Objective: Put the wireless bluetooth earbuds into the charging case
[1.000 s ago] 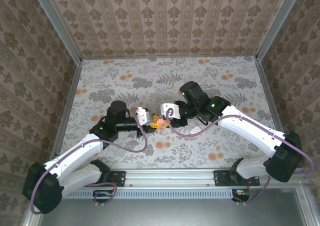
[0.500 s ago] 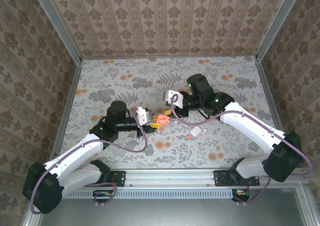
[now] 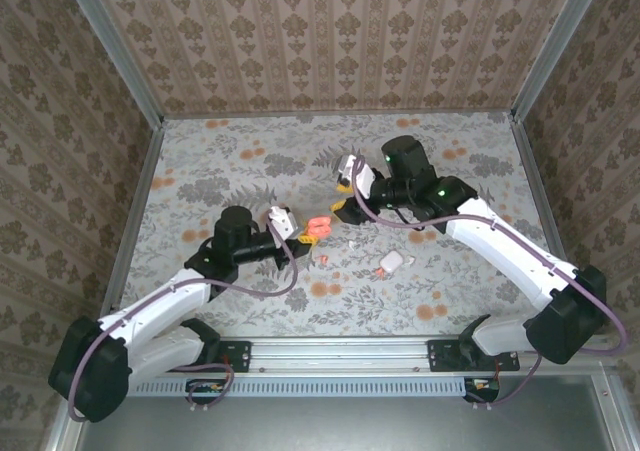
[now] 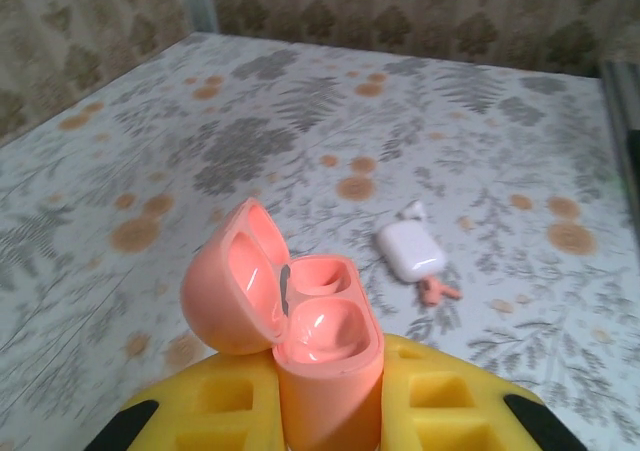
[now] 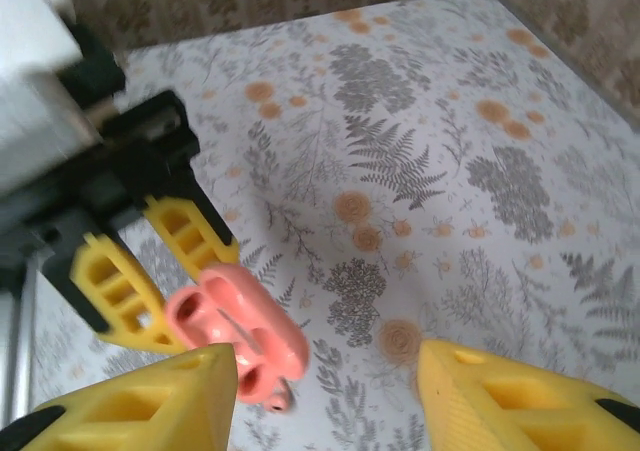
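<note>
My left gripper [image 3: 308, 231] is shut on the coral charging case [image 4: 325, 341], holding it upright above the table. Its lid hangs open to the left and both sockets look empty. The same case [image 5: 240, 331] shows from above in the right wrist view, between yellow fingers [image 5: 125, 276]. My right gripper [image 3: 343, 199] stands open beyond and to the right of the case, with nothing between its pads. One coral earbud [image 3: 325, 261] lies on the table below the case. Another coral earbud [image 4: 437, 291] lies beside a shut white case [image 4: 410, 250], with a tiny white earbud [image 4: 415, 209] just past it.
The white case [image 3: 394, 262] lies right of centre on the flowered table [image 3: 230, 161]. Patterned walls and metal rails [image 3: 140, 181] close in the table at the left, right and back. Both arm bases sit on the front rail [image 3: 340, 351].
My right gripper has pulled back from the coral case, up and toward the far side. My left gripper has shifted slightly farther with the case in it.
</note>
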Controlling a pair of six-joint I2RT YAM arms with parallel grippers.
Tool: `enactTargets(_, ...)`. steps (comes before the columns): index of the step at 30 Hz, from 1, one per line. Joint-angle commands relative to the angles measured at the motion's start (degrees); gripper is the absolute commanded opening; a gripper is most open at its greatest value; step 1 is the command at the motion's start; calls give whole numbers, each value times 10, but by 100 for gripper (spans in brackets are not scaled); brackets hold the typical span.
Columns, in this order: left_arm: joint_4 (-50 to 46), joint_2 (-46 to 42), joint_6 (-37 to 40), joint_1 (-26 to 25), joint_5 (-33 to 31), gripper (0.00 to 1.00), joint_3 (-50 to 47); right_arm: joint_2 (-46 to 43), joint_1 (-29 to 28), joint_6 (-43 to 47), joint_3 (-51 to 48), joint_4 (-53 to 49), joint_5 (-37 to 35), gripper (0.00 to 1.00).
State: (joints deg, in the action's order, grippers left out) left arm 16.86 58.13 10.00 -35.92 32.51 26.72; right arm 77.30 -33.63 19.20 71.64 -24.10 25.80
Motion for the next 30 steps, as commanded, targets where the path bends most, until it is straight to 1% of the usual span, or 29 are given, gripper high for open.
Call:
enactTargets(1, 40, 10, -57, 8, -76, 11, -16, 4, 2, -178, 34, -56, -68, 52)
enactTargets(5, 43, 20, -93, 12, -162, 12, -22, 28, 2, -361, 53, -125, -106, 53)
enactTargets(8, 29, 20, -123, 18, -225, 12, -22, 75, -1, -482, 86, -198, -105, 52)
enactTargets(10, 27, 16, -142, 24, -252, 11, -26, 98, -10, -546, 92, -222, -99, 50)
enactTargets(12, 30, 9, -152, 33, -260, 11, -32, 112, -23, -596, 89, -223, -102, 50)
enactTargets(15, 18, 1, -170, 54, -273, 11, -35, 135, -38, -645, 95, -226, -114, 51)
enactTargets(17, -3, -1, -190, 79, -271, 11, -32, 156, -48, -681, 103, -244, -124, 52)
enactTargets(19, -8, -6, -197, 93, -265, 11, -36, 175, -58, -718, 101, -249, -127, 55)
enactTargets(21, -14, -16, -200, 95, -269, 11, -40, 194, -65, -756, 93, -251, -126, 55)
enactTargets(22, -19, -20, -203, 114, -272, 11, -41, 203, -69, -773, 89, -247, -122, 55)
enactTargets(26, -36, -36, -209, 133, -269, 11, -45, 232, -83, -840, 61, -190, -102, 54)
enactTargets(30, -50, -49, -201, 148, -273, 11, -47, 275, -87, -859, 60, -156, -93, 52)
